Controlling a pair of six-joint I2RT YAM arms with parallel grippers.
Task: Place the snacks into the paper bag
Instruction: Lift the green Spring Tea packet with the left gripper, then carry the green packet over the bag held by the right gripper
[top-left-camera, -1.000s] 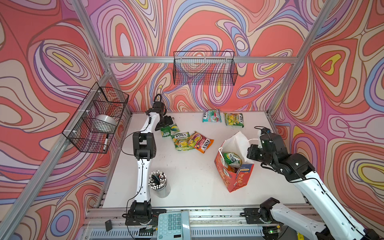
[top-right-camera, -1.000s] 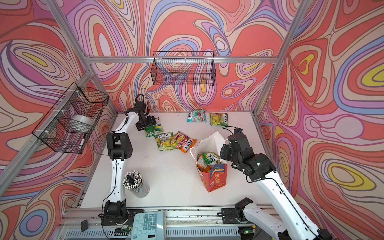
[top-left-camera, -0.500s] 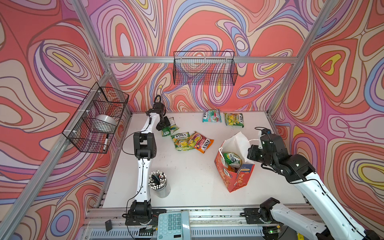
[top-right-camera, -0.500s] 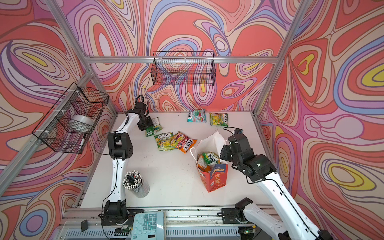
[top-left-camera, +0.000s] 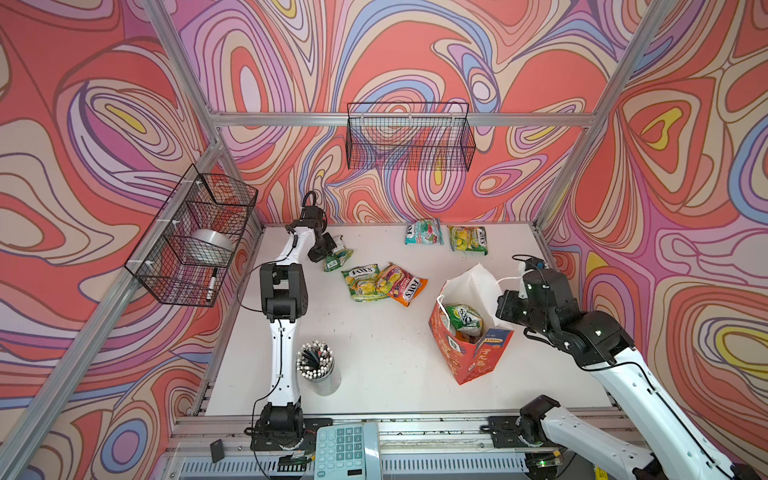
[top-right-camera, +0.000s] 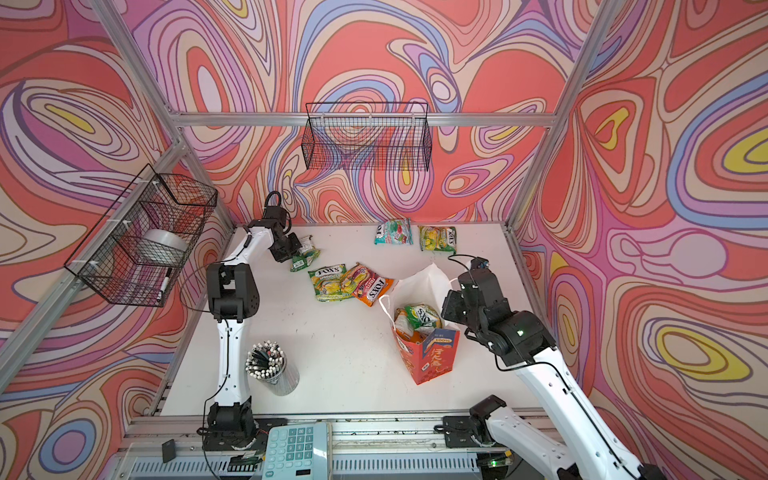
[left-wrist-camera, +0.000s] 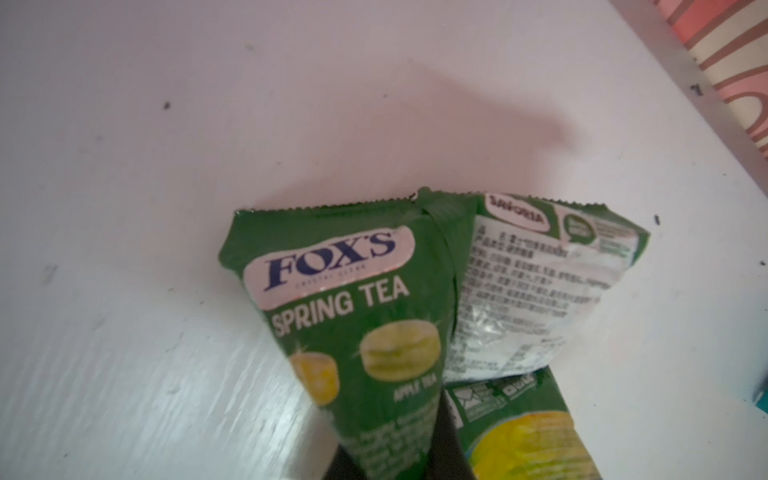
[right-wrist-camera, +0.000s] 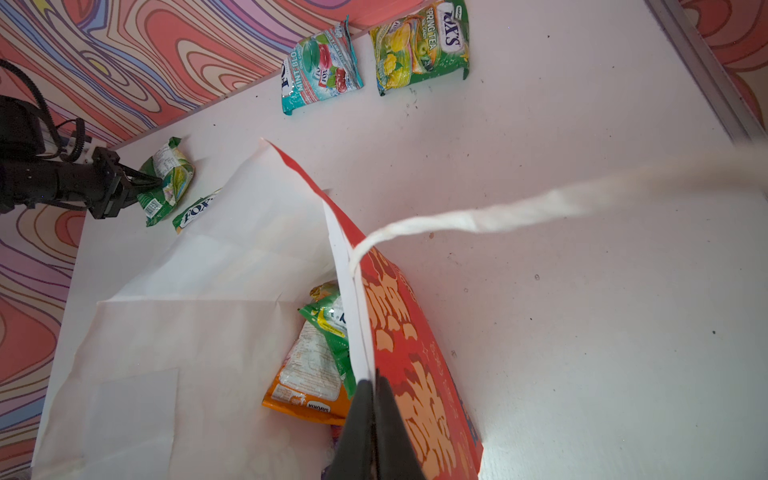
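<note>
Bag (top-left-camera: 461, 361): 2+ snacks (top-left-camera: 463, 318) seen inside, rim pinched in R gripper (right-wrist-camera: 371, 386). Bench (top-left-camera: 374, 353): 4 loose; 5th, green pouch (left-wrist-camera: 349, 299), clamped in L gripper (right-wrist-camera: 149, 183).

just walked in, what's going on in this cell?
Snack bagging, partway done. The right tool is clamped on the rim of the red paper bag, holding its mouth open; a few FOX'S pouches are already inside. The left tool is pinched on a green Spring Tea pouch at the far left of the table. Four more lie loose: an overlapping pair mid-table, plus a teal mint pouch and a yellow-green Spring Tea pouch by the far edge.
</note>
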